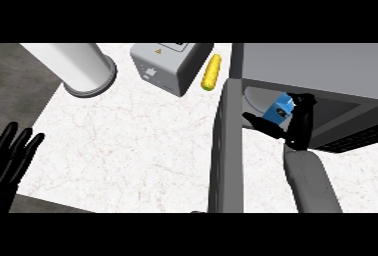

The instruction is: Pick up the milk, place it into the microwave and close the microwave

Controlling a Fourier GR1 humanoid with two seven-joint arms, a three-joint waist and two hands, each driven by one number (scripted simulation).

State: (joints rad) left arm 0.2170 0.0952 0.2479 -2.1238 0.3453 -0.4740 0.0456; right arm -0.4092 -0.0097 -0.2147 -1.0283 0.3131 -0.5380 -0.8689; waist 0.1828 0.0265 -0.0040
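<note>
While right hand point(289, 120) curls round milk point(281, 108) inside microwave point(325, 75) cavity, you've pickup done; release, withdrawal, closing open door point(226, 150) remain. Left hand point(16, 150) rests open, left edge.

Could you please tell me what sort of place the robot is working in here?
Most likely a kitchen counter: a marble-look counter carries an open microwave, a toaster and a corn cob. The right hand holds a milk carton inside the microwave.
</note>
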